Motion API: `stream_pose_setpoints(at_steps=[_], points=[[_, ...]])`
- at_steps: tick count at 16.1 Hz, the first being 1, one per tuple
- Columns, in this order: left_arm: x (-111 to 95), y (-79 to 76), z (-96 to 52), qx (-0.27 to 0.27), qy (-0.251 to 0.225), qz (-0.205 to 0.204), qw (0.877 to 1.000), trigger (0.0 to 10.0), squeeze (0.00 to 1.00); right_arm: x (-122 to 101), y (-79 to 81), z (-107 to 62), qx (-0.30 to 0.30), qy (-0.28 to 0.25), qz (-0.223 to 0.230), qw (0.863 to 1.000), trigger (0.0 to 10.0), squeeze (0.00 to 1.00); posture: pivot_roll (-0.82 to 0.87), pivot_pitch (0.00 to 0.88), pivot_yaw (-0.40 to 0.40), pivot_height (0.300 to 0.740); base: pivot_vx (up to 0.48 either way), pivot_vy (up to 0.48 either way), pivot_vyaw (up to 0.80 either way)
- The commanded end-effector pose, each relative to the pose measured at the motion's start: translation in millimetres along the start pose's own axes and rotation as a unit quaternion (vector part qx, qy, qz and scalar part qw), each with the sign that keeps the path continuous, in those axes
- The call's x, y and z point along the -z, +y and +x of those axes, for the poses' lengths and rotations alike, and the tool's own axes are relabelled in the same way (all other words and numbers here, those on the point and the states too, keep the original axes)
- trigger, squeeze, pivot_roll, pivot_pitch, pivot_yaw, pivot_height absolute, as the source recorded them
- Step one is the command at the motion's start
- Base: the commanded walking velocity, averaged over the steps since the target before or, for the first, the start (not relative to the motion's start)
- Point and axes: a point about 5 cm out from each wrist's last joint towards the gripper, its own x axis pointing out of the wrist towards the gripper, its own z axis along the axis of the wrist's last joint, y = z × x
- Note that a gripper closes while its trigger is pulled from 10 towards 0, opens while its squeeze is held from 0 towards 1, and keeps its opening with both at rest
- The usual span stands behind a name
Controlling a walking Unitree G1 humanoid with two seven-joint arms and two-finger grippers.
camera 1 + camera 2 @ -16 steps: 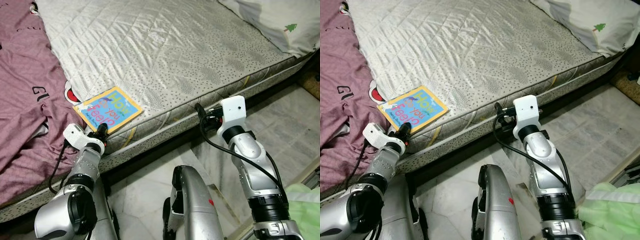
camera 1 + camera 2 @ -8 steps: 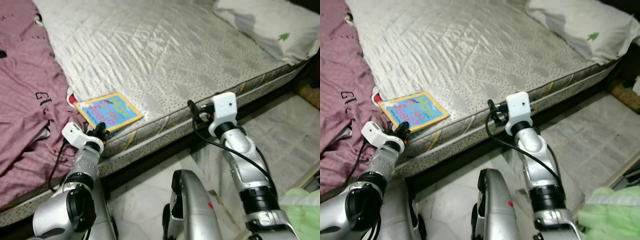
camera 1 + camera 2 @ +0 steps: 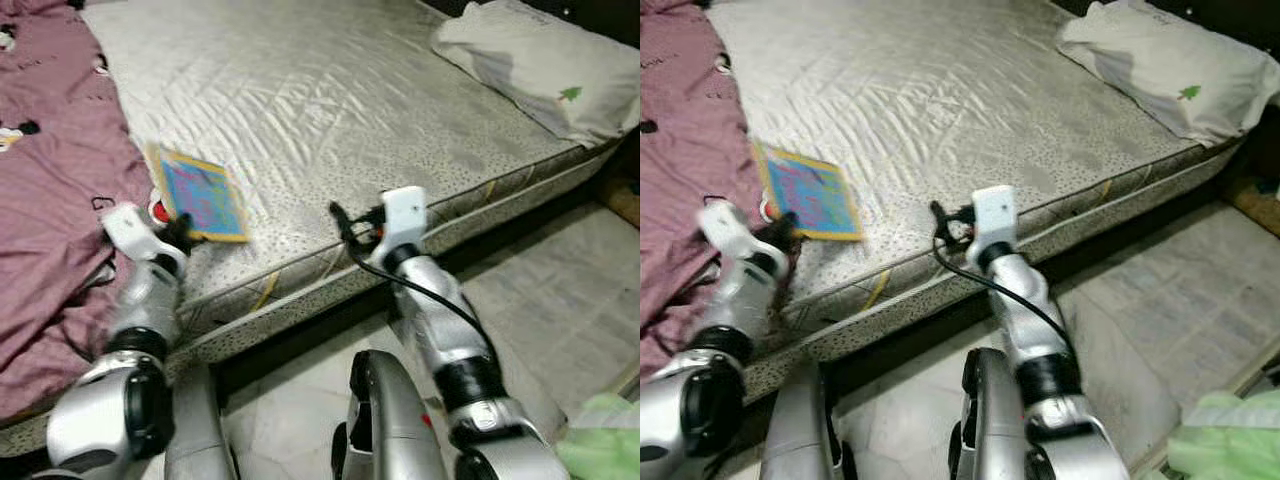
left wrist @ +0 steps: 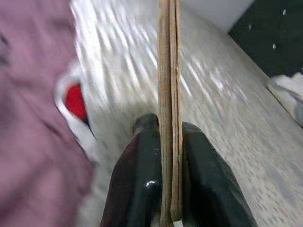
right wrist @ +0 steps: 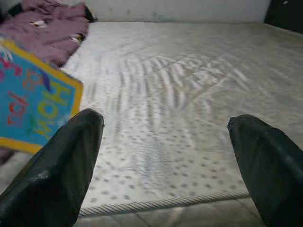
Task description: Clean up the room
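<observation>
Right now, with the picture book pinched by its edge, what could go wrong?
The left gripper holds the thin blue and yellow picture book only at one edge, so it could slip or bend. The open right gripper hangs by the grey quilted mattress edge and might snag there.

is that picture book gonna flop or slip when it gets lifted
Probably stiff: the book shows a thick, straight board edge between the left pincer fingers. Likely light, since one pinch at its edge tilts it up off the mattress. Its glossy cover could slip.
</observation>
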Motion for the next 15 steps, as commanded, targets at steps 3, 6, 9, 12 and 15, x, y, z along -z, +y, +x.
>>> stream_pose_setpoints(at_steps=[3,6,9,12,15], points=[[-26.8,-8.3,-3.4,0.040,-0.062,0.155,0.985,0.0,0.00,-3.1,1.0,7.8,0.017,-0.015,0.024,0.999,10.0,0.00,0.11,0.000,-0.026,0.537,0.000,0.000,0.00],[-22.0,-23.2,-19.5,0.055,-0.080,0.177,0.979,0.0,0.00,-1.9,1.7,10.0,0.027,-0.016,0.051,0.998,10.0,0.00,0.12,0.000,-0.020,0.537,0.000,0.000,0.00],[-9.0,-18.0,-36.2,0.000,-0.085,0.193,0.977,10.0,0.00,-4.3,4.1,13.1,0.018,-0.035,0.075,0.996,10.0,0.00,0.12,0.000,-0.017,0.537,0.000,0.000,0.00],[-2.1,-22.2,-40.4,-0.016,-0.073,0.183,0.980,10.0,0.00,-9.0,5.4,16.3,0.014,-0.046,0.077,0.996,10.0,0.00,0.11,0.000,-0.019,0.572,0.000,0.000,0.00],[-3.0,-33.8,-40.2,-0.020,-0.073,0.181,0.981,10.0,0.00,-10.1,3.7,17.6,0.016,-0.050,0.080,0.995,10.0,0.00,0.10,0.000,-0.027,0.607,0.000,0.000,0.00]])
